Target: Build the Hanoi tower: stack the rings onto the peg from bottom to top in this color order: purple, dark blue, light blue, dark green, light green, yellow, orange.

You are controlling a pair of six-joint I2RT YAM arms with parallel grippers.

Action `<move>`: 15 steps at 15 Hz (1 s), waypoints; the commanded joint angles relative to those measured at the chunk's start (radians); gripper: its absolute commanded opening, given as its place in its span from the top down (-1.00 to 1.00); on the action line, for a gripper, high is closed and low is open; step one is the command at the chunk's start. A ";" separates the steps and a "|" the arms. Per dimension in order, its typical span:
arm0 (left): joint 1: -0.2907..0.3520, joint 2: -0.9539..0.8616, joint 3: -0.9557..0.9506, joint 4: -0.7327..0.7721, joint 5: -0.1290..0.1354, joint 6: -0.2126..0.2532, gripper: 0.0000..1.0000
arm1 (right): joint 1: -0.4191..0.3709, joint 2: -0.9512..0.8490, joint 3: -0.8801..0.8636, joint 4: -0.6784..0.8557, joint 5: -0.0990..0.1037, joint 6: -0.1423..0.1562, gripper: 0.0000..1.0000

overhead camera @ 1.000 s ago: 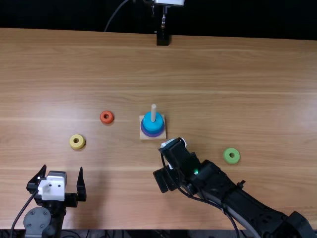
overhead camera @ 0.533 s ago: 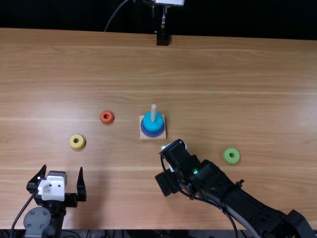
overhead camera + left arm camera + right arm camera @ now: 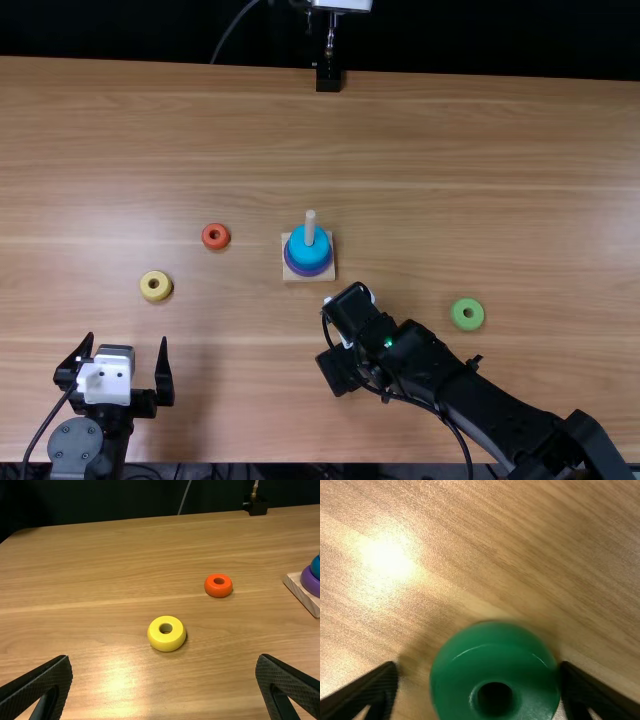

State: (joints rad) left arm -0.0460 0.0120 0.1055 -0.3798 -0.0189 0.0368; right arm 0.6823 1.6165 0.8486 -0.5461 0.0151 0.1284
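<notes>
A light brown wooden worktop [image 3: 480, 150] carries a ring tower in the making. Nearest, the left claw [image 3: 126, 338] waits with its fingers spread and nothing between them. At the right claw [image 3: 479, 666], the fingers stand apart around the dark green ring [image 3: 495, 650], one just beside its wall, a gap showing at the other. Glossy and apparently rigid, the ring looks light but slippery; an even squeeze on opposite sides of its outer wall, square to the curve, should hold it and leave the hole free for the peg. Farther off lie the light green ring [image 3: 467, 314], the yellow ring [image 3: 156, 286] and the orange ring [image 3: 216, 237]. The peg [image 3: 310, 226] rises upright from its square base [image 3: 326, 277], blue rings [image 3: 309, 254] above a purple ring [image 3: 310, 582].
</notes>
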 commanded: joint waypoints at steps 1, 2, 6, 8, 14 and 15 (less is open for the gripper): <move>-0.005 -0.012 -0.105 -0.080 0.008 -0.002 -1.00 | -0.001 0.005 -0.011 0.002 0.001 -0.020 1.00; -0.005 -0.012 -0.105 -0.080 0.008 -0.002 -1.00 | -0.001 0.002 -0.011 0.002 0.000 -0.046 1.00; -0.005 -0.012 -0.105 -0.080 0.008 -0.002 -1.00 | -0.004 -0.009 0.060 -0.005 -0.006 -0.081 1.00; -0.005 -0.012 -0.105 -0.080 0.008 -0.002 -1.00 | -0.004 -0.012 0.172 -0.125 -0.010 -0.082 1.00; -0.005 -0.012 -0.105 -0.080 0.008 -0.002 -1.00 | -0.006 0.003 0.630 -0.582 -0.010 -0.149 1.00; -0.005 -0.012 -0.105 -0.080 0.008 -0.002 -1.00 | -0.006 0.031 0.695 -0.622 -0.010 -0.149 1.00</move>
State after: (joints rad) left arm -0.0460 0.0116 0.1055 -0.3801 -0.0189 0.0368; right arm 0.6823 1.6249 1.4998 -1.1698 0.0143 0.0002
